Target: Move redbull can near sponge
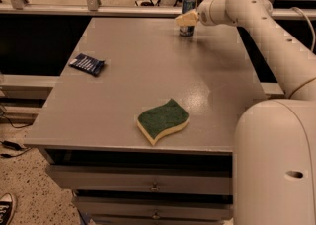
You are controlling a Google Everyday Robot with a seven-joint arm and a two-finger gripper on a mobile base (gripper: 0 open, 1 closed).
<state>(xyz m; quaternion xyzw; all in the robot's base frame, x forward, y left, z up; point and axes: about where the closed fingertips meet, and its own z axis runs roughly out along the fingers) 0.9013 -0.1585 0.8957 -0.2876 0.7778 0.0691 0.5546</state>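
Slim silver-and-blue metal redbull can (189, 4): stood upright at the far edge of the grey rectangular table (148, 56), partly covered by the gripper (184, 19), which is held at the can's middle on a white arm (266, 26); its grip cannot be told. Flat wavy sponge (163, 119), dark green over pale yellow: laid near the front edge, well apart. Small dark blue striped packet (87, 64): placed at the left.

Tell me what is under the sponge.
The sponge lies on the grey table, near its front edge. Whatever is directly beneath it is covered. The hand is at the far edge, by the redbull can.
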